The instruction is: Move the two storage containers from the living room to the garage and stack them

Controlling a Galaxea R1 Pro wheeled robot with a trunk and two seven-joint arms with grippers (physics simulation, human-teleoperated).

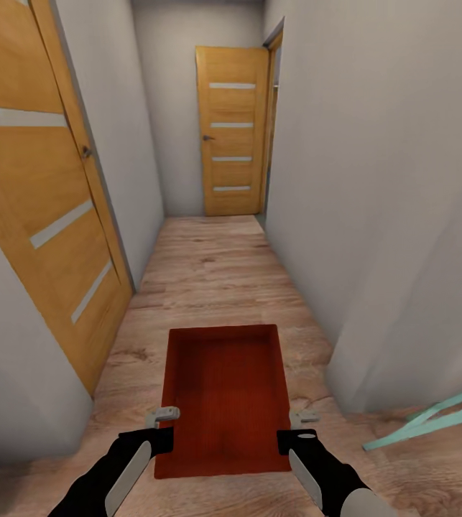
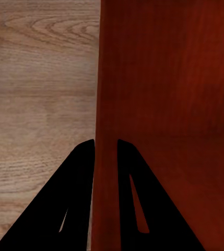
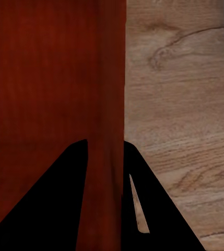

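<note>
One orange-red open-top storage container point(image 1: 227, 398) hangs in front of me over the light wood plank floor point(image 1: 216, 280) of a narrow hallway. My left gripper point(image 1: 164, 415) is shut on its left wall and my right gripper point(image 1: 301, 418) is shut on its right wall. The left wrist view has that wall point(image 2: 105, 130) pinched between the two black fingers point(image 2: 75, 198). Seen from the right wrist, the container's wall point(image 3: 109, 104) runs between the black fingers point(image 3: 158, 209). The bin's inside is bare.
Grey walls close in on both sides. An orange wooden door point(image 1: 40, 194) stands at the left, another orange door point(image 1: 232, 133) at the hallway's far end. A mint-green frame point(image 1: 439, 416) pokes in at lower right.
</note>
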